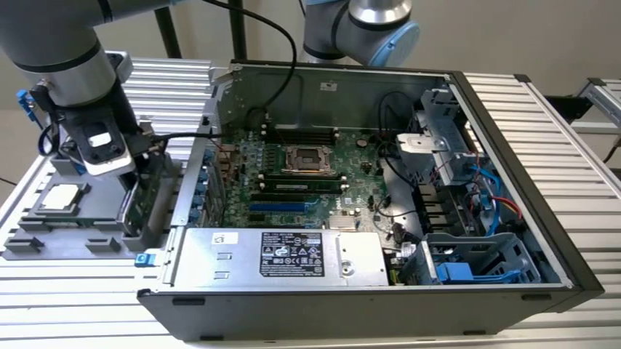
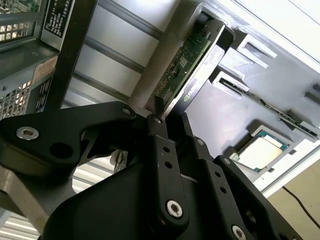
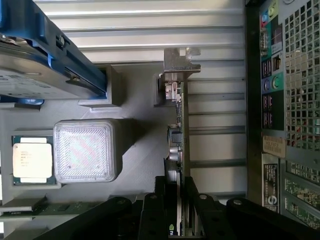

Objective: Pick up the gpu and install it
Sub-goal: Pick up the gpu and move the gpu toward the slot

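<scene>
The tool (image 2: 160, 118) is clamped on one edge of the gpu (image 2: 188, 59), which stands on edge in the grey tray (image 3: 136, 102). Beside the tool the tray also holds a CPU chip (image 3: 32, 160) and a blue-trimmed hard drive (image 3: 30, 67). The open computer case (image 1: 513, 89) sits just past the tool.

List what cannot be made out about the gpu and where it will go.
The gpu: the first wrist view shows it edge-on, faces hidden; the gripper covers its near end.
Exterior view: the gripper and the grey tray uprights hide most of the card, so its seating is unclear.
Motherboard slots: too small in the exterior view to tell which suits the card.
Hard drive: cut off by the first wrist view's edge.
</scene>
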`<state>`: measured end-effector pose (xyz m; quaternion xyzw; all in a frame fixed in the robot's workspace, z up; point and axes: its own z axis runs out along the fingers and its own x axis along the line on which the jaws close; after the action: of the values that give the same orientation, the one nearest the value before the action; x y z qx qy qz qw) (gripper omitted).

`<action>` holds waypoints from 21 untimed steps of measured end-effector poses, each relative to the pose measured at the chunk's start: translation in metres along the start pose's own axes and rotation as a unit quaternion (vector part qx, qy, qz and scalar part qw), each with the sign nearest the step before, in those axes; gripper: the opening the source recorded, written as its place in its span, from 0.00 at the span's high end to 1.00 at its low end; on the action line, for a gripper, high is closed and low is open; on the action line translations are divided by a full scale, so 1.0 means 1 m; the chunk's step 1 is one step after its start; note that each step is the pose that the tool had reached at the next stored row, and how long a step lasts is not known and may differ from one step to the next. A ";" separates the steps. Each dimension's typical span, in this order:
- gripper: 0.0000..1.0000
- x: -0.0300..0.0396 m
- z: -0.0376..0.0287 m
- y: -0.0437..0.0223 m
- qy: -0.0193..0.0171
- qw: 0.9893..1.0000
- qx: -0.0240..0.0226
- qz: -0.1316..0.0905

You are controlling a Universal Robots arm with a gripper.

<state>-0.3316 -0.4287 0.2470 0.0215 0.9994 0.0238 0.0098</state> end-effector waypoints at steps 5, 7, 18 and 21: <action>1.00 -0.0001 -0.0069 0.0003 0.000 1.000 0.000 0.000; 1.00 -0.0001 -0.0096 0.0005 0.000 1.000 0.000 0.000; 1.00 -0.0004 -0.0207 0.0010 0.000 1.000 0.000 0.000; 1.00 -0.0005 -0.0237 0.0011 0.000 1.000 0.000 0.000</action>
<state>-0.3316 -0.4287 0.2707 0.0215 0.9994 0.0238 0.0098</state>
